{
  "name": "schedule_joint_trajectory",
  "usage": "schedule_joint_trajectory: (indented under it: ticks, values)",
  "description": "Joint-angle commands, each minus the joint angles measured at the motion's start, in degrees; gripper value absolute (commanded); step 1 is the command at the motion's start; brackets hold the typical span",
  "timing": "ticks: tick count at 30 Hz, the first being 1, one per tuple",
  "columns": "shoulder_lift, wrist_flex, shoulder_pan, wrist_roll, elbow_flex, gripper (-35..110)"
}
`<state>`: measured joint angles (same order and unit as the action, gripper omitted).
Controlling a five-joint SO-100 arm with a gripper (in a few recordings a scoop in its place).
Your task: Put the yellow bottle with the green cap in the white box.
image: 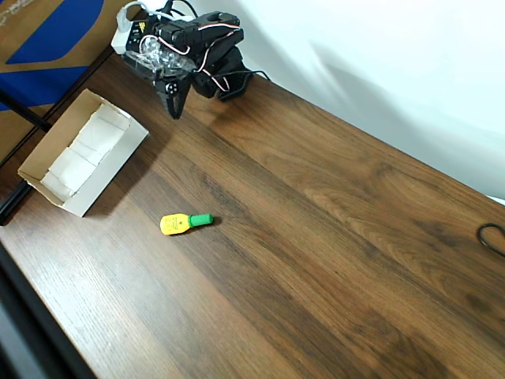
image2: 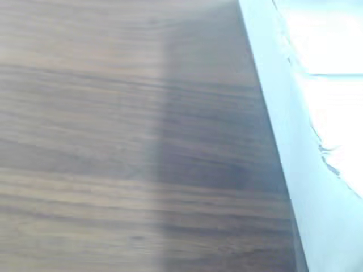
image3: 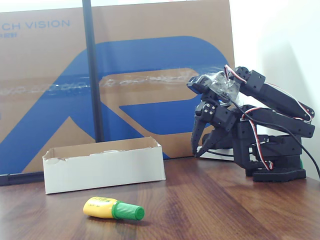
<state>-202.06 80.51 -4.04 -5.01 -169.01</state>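
A: Left to right, overhead view. Shallow white cardboard tray with tan raw edges and white paper lining [image: 83, 151] sits at the left, near the table edge. Tiny rounded yellow plastic bottle with a green screw cap [image: 185, 222] lies on its side on the dark wood-grain tabletop [image: 331, 260], just right of the tray and clear of it, cap pointing right. Black arm is folded up at the back, its two-finger gripper [image: 173, 99] pointing down near the tray's far end.

B: Claw state?

A: Fixed view shows the two black fingers [image3: 199, 141] with tips closed together, holding nothing. Well away from the bottle [image3: 113, 208].

B: Risks?

A: Bottle is round, smooth and lying flat, so it'll likely roll if one finger touches first. The small body leaves little margin; a pinch on the ribbed cap could squirt it out. The tray [image3: 104, 164] is light cardboard with thin walls, so a low carry would likely clip the rim and shove it. The loose paper lining could snag a finger at release.

B: Wrist view?

A: Blurred wood grain and the tray's white side wall [image2: 283, 141] on the right.
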Motion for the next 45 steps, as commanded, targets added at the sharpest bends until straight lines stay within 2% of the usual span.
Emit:
schedule_joint_trajectory:
  ticks: [1, 5, 17, 26, 38, 45]
  values:
    - [6.77, -4.75, 0.97, 0.26, -0.18, 0]
    - [16.44, -14.06, 2.29, 0.18, -0.53, 0]
    - [26.28, -22.06, 2.64, 0.70, 4.66, 0]
    - [36.21, -21.80, 2.90, 0.09, 18.19, 0]
    - [51.42, -16.35, 0.97, -1.67, 42.54, 0]
    - [58.71, -17.58, 2.29, -3.43, 49.66, 1]
